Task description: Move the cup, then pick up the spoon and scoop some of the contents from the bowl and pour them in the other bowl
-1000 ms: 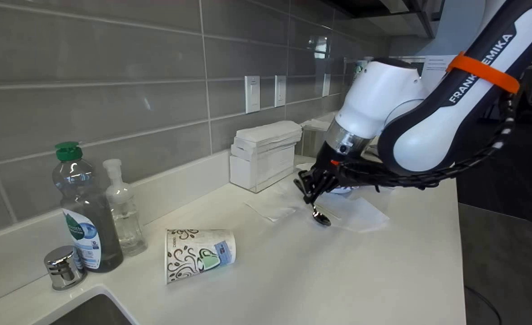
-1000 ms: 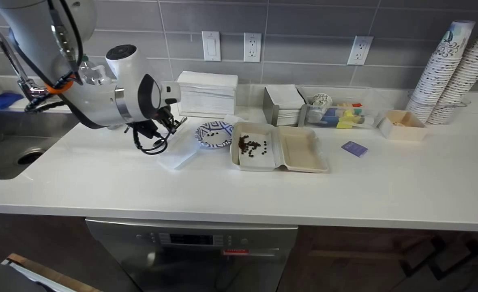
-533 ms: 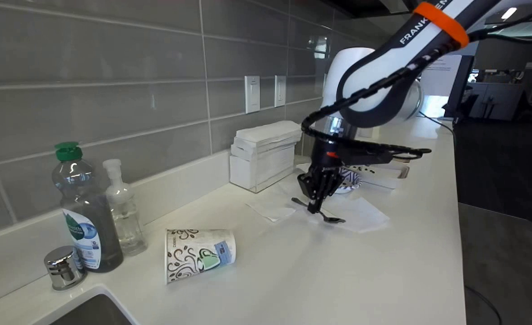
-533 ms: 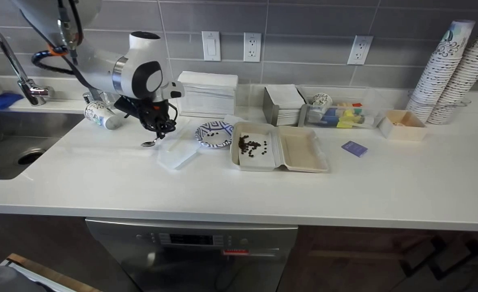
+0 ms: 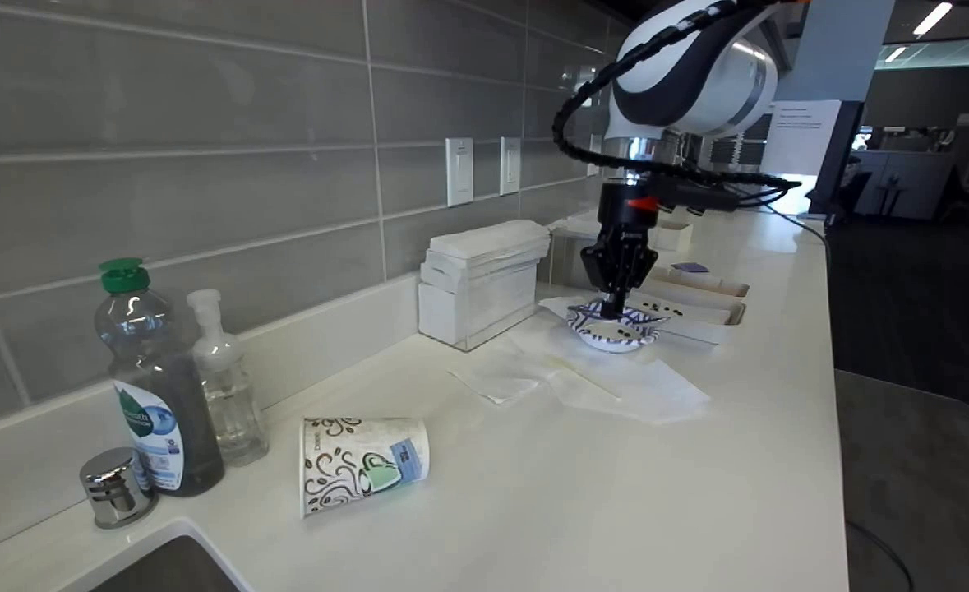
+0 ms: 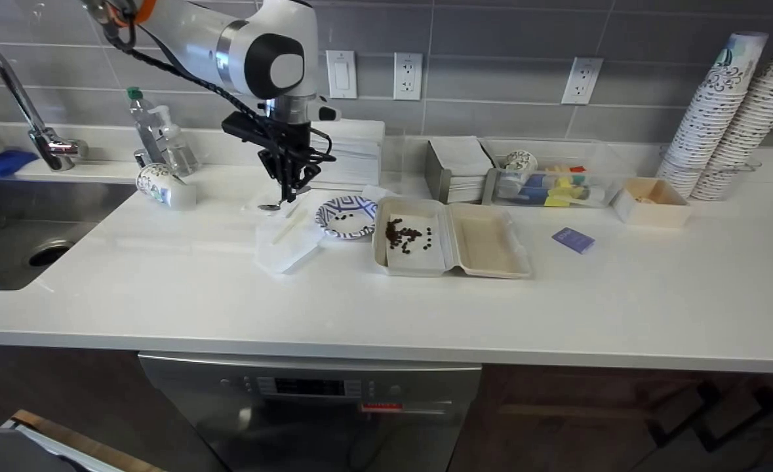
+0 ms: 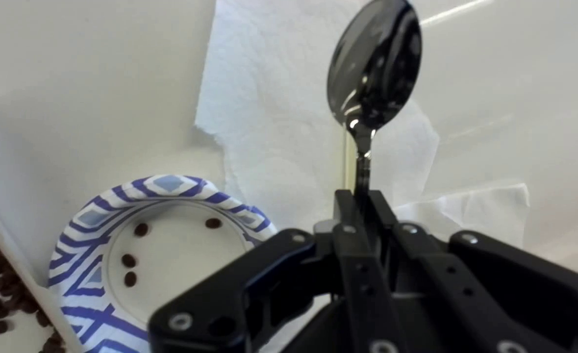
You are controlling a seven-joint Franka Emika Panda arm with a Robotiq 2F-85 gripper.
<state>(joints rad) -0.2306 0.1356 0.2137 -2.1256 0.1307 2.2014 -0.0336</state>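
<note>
1. Jaws: pinched tight on the spoon (image 7: 368, 98), handle clamped btwn the tips.
2. Spoon vs jaws: scoop end juts out past the tips, twd top of wrist view; in an exterior view spoon shows on either side of jaws. Roughly lvl, held up off the desk (image 6: 360, 308).
3. Napkins (image 7: 279, 98): on desk, behind the spoon in wrist view.
4. Bowl (image 6: 322, 215), blue/wht pattern: on desk, near jaws, to the R of them in an exterior view; few dk beans (image 7: 141, 229) inside.
5. Takeout box (image 6: 490, 242): open, just beside bowl, more beans in the half nearest it.
6. Cup (image 5: 361, 464), wht paper w/ print: on its side on desk, well apart from jaws & spoon, near bottle (image 5: 159, 370) & pump dispenser (image 5: 228, 378).
</note>
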